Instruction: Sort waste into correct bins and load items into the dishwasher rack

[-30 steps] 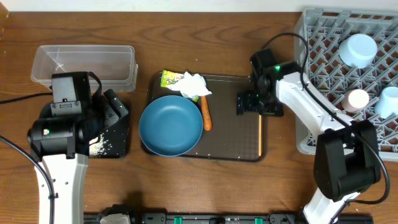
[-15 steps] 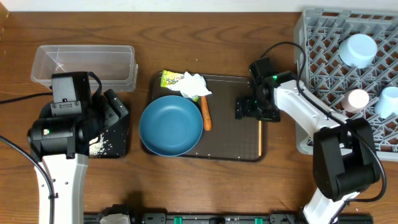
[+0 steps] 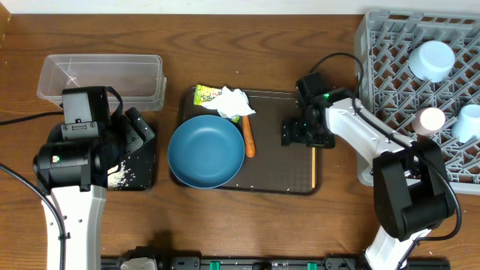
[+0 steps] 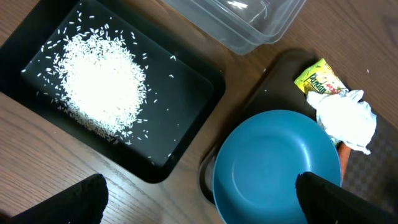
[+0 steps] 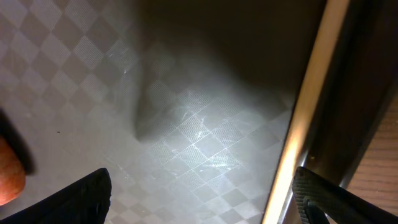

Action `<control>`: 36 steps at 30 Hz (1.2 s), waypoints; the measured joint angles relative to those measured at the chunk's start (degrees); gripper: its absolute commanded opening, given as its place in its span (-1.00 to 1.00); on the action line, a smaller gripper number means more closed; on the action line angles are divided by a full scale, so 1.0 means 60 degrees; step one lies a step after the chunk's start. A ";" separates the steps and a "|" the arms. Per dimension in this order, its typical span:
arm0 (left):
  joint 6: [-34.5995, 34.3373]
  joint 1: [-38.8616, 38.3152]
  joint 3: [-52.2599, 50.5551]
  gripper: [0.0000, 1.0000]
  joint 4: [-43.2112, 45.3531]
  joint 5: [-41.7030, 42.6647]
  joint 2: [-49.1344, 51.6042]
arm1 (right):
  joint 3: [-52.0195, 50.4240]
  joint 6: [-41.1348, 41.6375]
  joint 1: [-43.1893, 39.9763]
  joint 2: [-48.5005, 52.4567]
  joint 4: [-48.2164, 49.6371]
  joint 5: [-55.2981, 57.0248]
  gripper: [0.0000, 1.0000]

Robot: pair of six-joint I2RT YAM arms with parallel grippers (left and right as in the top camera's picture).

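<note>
The blue plate (image 3: pixel 206 150) lies on the brown serving tray (image 3: pixel 285 180), with the carrot (image 3: pixel 248 139), white tissue (image 3: pixel 234 103) and yellow-green wrapper (image 3: pixel 204 94) beside it. The chopsticks (image 3: pixel 313 165) lie along the tray's right edge. My right gripper (image 3: pixel 300 131) is open, low over the tray just left of the chopsticks (image 5: pixel 305 112); it is empty (image 5: pixel 202 199). My left gripper (image 4: pixel 199 202) is open and empty, above the black tray (image 4: pixel 186 124) that holds the rice (image 4: pixel 99 84). The plate (image 4: pixel 277 168) lies to its right.
The clear tub (image 3: pixel 101 79) stands empty at the back left. The grey rack (image 3: pixel 390 67) at the right holds a white cup (image 3: pixel 431 60), a second cup (image 3: pixel 429 120) and a light blue bowl (image 3: pixel 469 120) at the frame edge.
My right gripper has moved a little left and forward over the serving tray, near the chopsticks. The left arm has not moved.
</note>
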 measured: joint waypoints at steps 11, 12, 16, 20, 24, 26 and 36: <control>0.0000 0.0000 0.0000 0.99 0.0000 0.0000 0.0000 | 0.0000 0.0477 0.0393 0.0168 -0.0018 0.0769 0.83; 0.0000 0.0000 0.0000 0.99 0.0000 0.0000 0.0000 | 0.0000 0.0484 0.0393 0.0208 -0.0029 0.0812 0.83; 0.0004 0.0000 0.0000 0.99 0.0000 0.0000 0.0000 | -0.0011 0.0481 0.0393 0.0273 -0.0015 0.0914 0.84; 0.0000 0.0000 0.0000 0.99 0.0000 0.0000 0.0000 | -0.0015 0.0477 0.0393 0.0273 0.0007 0.0951 0.77; 0.0000 0.0000 0.0000 0.99 0.0000 0.0000 0.0000 | -0.0015 0.0484 0.0393 0.0291 0.0033 0.0998 0.70; 0.0000 0.0000 0.0000 0.99 0.0000 0.0000 0.0000 | -0.0015 0.0514 0.0397 0.0357 0.0044 0.1089 0.69; 0.0000 -0.0004 0.0000 0.99 0.0000 0.0000 0.0000 | 0.0189 0.0823 0.0455 0.0630 0.0106 0.1537 -0.74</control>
